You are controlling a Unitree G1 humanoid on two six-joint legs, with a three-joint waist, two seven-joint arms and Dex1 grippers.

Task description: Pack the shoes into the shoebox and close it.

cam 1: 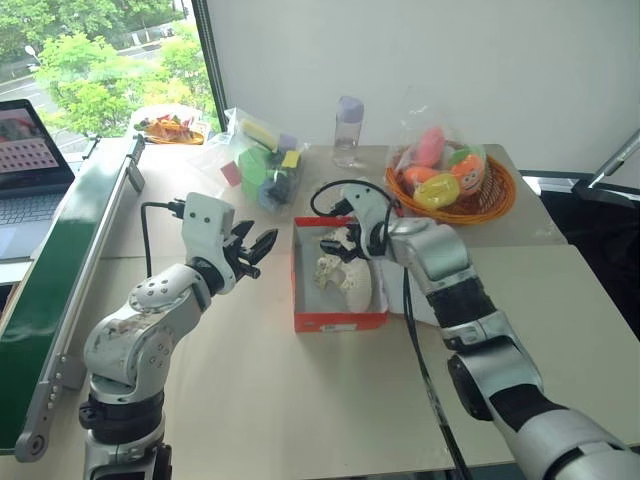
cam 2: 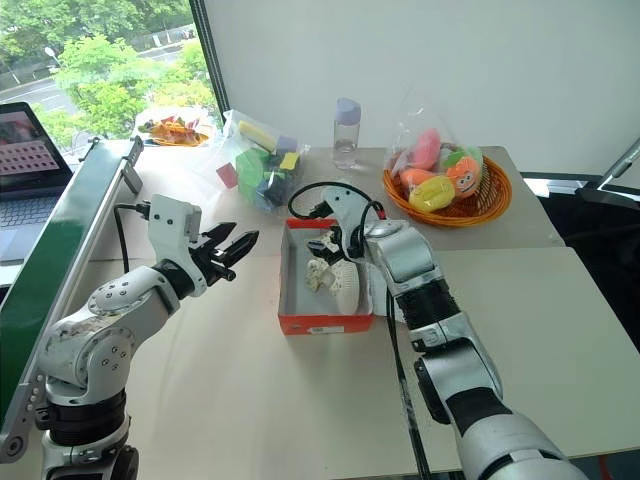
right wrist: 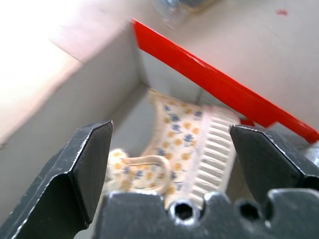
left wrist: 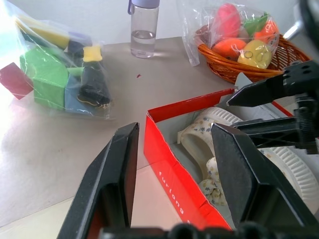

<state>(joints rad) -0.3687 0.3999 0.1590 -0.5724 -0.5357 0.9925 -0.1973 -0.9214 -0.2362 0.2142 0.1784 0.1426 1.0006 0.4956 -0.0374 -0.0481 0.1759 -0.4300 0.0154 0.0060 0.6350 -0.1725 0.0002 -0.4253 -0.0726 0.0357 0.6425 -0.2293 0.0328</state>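
The shoebox [cam 1: 338,320] sits open in the middle of the light table [cam 1: 250,400], its red-orange walls standing up around a white inside. One shoe lies within it, pale cream with a small flower print and a ribbed white sole, turned on its side so that the sole faces outward. The right gripper [cam 1: 338,244] hangs over the far end of the box, just above the shoe, and its jaws stand wide apart with nothing between them; the right wrist view looks down at a slant past the two black fingers [right wrist: 84,169] onto the printed fabric and sole below. The left gripper [cam 1: 255,247] hovers beside the box on its left, apart from the wall, pointing across toward it, its jaws parted and empty. Whether a lid lies folded back on the far or right side cannot be told behind the right arm. Beyond the box, toward the wall, stands a clear water bottle [cam 1: 348,131] with a lilac cap. To its right an orange woven basket [cam 1: 495,200] holds a bag of colourful toys [cam 1: 440,165], and to its left a clear bag of foam blocks [cam 1: 262,165] lies on the table. A laptop [cam 1: 28,160] stands open at the far left by the window.
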